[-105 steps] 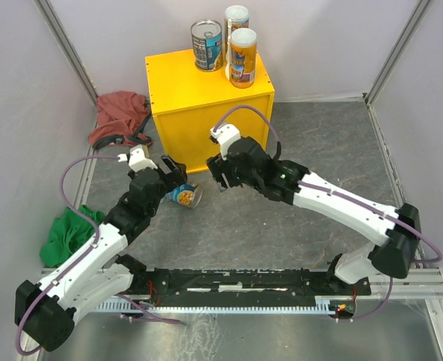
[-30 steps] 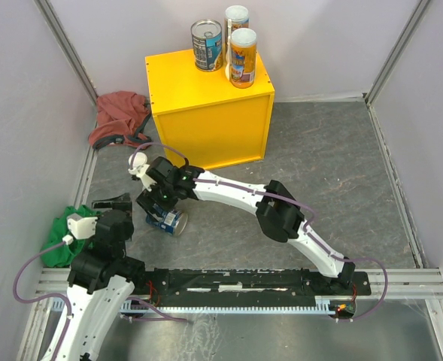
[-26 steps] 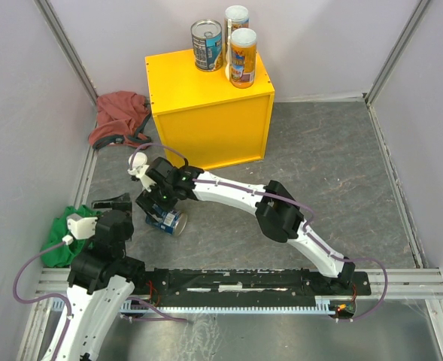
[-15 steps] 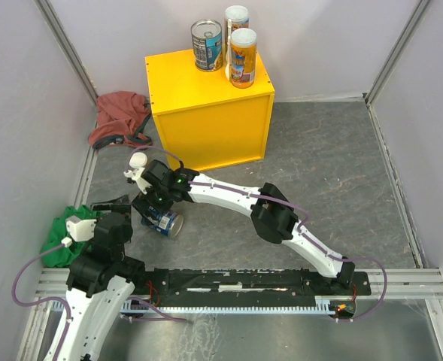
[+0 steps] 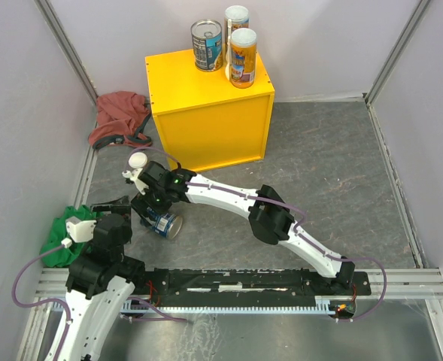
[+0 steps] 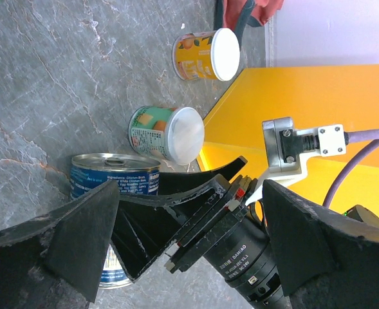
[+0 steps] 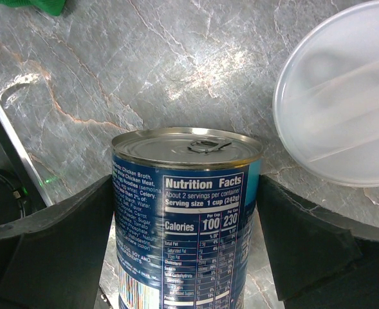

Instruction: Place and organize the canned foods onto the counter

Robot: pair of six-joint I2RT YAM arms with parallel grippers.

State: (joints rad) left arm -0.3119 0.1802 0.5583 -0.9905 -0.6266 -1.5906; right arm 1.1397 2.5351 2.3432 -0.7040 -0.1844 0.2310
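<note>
From above, a grey marbled table (image 5: 334, 173) walled by pale panels carries the yellow box (image 5: 206, 113). On the box stand one blue tin (image 5: 206, 45) and two orange cans (image 5: 243, 58). A second blue tin (image 5: 165, 223) lies on the table, mostly covered by the right jaws.

The left wrist view shows the left jaws spread wide and empty. Two short white-lidded cans (image 6: 205, 56) stand beside the box, hardly visible from above.

In the right wrist view, the right jaws straddle the second blue tin closely; whether they are clamped on it I cannot tell. A white lid (image 7: 334, 96) is cut off at the edge.
</note>
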